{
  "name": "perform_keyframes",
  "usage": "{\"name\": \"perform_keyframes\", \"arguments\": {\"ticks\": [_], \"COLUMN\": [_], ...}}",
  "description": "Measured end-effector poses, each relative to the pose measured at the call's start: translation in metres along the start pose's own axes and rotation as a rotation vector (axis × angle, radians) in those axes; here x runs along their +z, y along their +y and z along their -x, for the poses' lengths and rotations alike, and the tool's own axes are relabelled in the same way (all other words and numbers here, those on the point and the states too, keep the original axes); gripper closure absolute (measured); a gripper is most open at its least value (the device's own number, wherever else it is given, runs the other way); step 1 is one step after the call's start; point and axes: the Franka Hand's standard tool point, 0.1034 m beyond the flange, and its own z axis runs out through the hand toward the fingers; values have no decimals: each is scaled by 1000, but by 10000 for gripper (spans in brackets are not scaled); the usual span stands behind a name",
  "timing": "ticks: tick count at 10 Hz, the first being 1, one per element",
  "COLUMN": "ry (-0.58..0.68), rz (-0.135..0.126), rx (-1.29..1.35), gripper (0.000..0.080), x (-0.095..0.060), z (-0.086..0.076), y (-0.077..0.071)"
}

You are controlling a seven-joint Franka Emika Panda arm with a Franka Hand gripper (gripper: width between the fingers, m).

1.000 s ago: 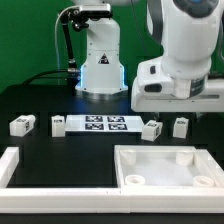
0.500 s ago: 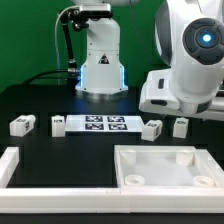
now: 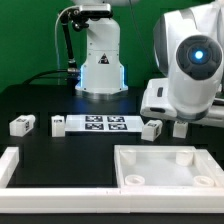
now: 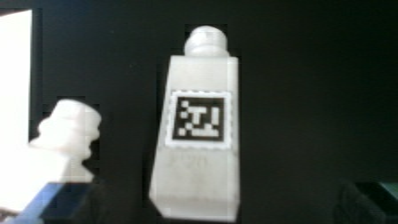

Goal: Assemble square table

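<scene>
Pincer (image 4: 214,205): jaws spread wide, nothing grasped. Its two dark fingertips (image 4: 54,205) show at the edges of the wrist view, with a clear gap between each and the part lying between them.

Leg (image 4: 201,125): lies flat on the black worktop (image 4: 302,120) directly under the pincer, between the jaws. Tag faces up, peg end points away from the fingertips. No contact visible.

Second leg (image 4: 68,135): just beside the first, outside the jaws, apart from it.

Exterior view: the arm (image 3: 190,65) hangs low over the worktop, and its body hides only the far edge of the leg under the pincer. The second leg (image 3: 151,129) sits just beside the pincer, toward the marker board (image 3: 100,123). Third leg (image 3: 57,125) and fourth leg (image 3: 22,125) lie beyond the board, well apart from the pincer. Square tabletop (image 3: 160,163): near the pincer, on the camera's side, sockets up.
</scene>
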Motion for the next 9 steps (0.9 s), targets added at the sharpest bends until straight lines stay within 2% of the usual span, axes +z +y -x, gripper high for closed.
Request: {"name": "perform_keyframes", "arguments": {"ticks": [2,5,7,9], "ry": [-28,-25,-26,-25], "rz": [-2,-3,-3,-3], "rx": [10,10,10,10], "gripper": [150,164,515,512], "x": [12,11,11,11], "z": [-6,-6,-6,-6], "y": [4,4,4,4]}}
